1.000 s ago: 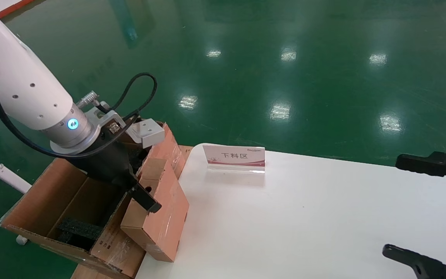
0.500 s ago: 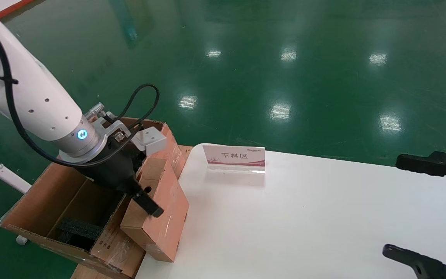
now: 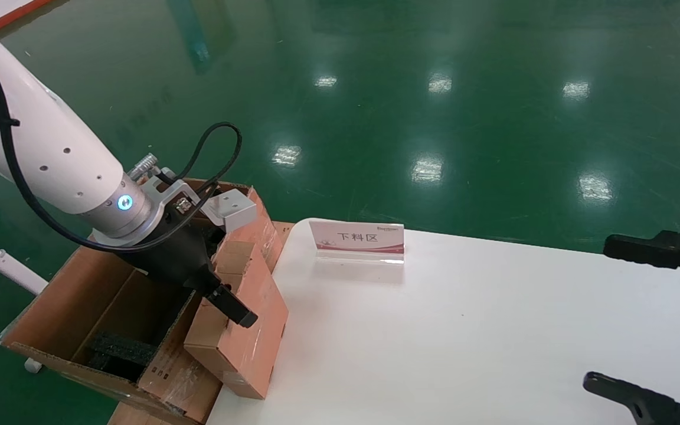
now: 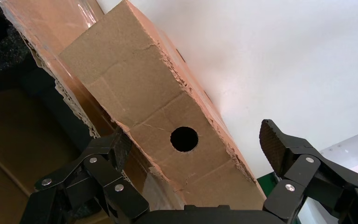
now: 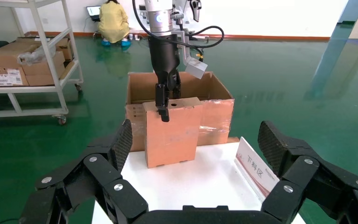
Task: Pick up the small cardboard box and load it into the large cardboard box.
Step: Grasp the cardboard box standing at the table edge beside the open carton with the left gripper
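The small cardboard box [image 3: 251, 336] stands upright at the white table's left edge, leaning against the large cardboard box [image 3: 80, 295]. Its top face with a round hole fills the left wrist view [image 4: 140, 88]. My left gripper [image 3: 225, 301] is open and straddles the top of the small box. One finger [image 4: 113, 148] sits at the edge beside the large box's taped wall. The other finger [image 4: 274, 142] hangs clear over the table. The right wrist view shows the small box [image 5: 172, 133], the large box [image 5: 216, 109] and the left gripper [image 5: 163, 102]. My right gripper [image 3: 617, 316] is open and parked at the far right.
The large box holds black foam [image 3: 118, 348] and stands off the white table's [image 3: 464, 336] left edge. A small standing sign [image 3: 358, 241] is on the table to the right of the boxes. A shelving cart [image 5: 32, 70] and a person [image 5: 114, 21] are in the background.
My left gripper has come down and a little toward the table, settling around the small box's top. The small box and the right arm have not moved.
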{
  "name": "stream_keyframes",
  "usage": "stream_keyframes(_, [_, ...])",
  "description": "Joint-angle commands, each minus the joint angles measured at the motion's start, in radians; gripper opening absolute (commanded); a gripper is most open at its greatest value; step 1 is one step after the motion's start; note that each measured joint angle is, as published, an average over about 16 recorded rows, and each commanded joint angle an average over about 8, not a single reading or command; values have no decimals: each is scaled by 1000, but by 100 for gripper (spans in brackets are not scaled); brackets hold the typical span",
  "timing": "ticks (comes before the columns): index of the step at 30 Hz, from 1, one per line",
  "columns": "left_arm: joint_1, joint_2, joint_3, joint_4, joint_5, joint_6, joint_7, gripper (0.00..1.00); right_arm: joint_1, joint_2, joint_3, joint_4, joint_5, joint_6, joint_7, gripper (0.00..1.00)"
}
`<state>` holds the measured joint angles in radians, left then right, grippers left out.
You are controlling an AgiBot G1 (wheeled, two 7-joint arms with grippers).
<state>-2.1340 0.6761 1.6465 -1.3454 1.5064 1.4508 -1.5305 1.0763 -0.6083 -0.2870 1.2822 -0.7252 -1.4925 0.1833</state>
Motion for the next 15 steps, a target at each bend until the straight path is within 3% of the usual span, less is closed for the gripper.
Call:
stream_keyframes(1, [-1, 2, 0, 0, 2, 2, 0, 72, 0, 0, 0, 0, 0, 0, 0, 100])
stream_keyframes(7, [-2, 4, 1, 0, 5, 7, 0, 0, 0, 0, 0, 0, 0, 0, 0, 100])
stream_keyframes(15, [-4, 6, 2, 0, 7, 10, 0, 0, 0, 0, 0, 0, 0, 0, 0, 100])
